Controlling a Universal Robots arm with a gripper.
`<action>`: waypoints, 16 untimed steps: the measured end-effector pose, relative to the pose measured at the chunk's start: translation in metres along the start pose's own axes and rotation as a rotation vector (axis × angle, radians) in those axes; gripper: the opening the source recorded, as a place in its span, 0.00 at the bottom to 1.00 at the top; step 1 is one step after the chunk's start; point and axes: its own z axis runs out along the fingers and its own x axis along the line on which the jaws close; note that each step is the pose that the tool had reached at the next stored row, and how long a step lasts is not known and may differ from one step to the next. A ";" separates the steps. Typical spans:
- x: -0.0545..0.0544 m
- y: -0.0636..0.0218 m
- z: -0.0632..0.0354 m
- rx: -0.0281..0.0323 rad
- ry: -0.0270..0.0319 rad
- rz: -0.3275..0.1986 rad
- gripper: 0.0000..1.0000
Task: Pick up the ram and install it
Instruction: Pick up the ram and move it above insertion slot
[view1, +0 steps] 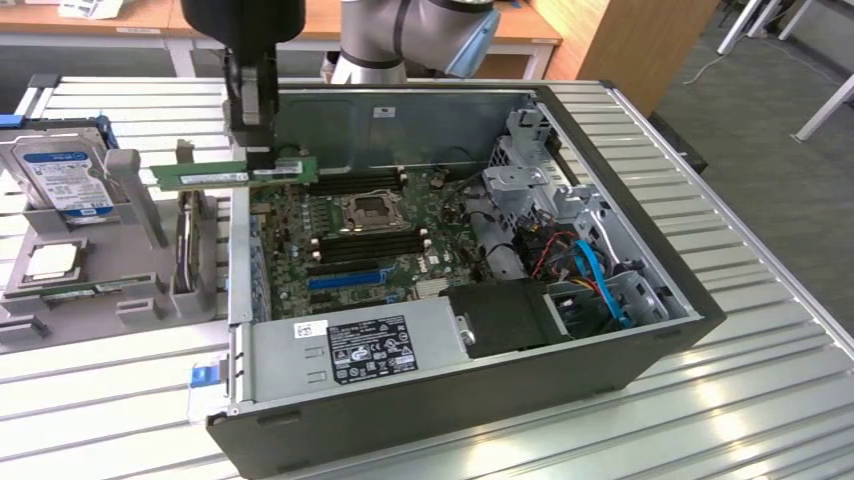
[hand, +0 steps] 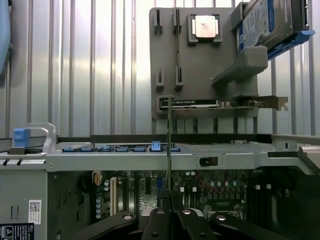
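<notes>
The ram is a long green stick with a pale label, held level in the air. My gripper is shut on it near its middle, coming straight down from above. The stick hangs over the exterior view's left wall of the open computer case, above the motherboard. In the wrist view the ram shows edge-on as a thin line rising from between my fingers. The long black memory slots lie empty beside the processor socket.
A grey parts holder at the exterior view's left carries a hard drive, a processor chip and an upright expansion card. The power supply fills the case's near end. Drive cages and cables crowd its right side.
</notes>
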 end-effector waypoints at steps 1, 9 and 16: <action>0.000 -0.0026 -0.0001 0.0000 -0.0001 0.000 0.12; -0.001 -0.0237 -0.0010 0.0000 0.0000 0.000 0.12; -0.001 -0.0433 -0.0019 0.0000 0.0000 0.000 0.12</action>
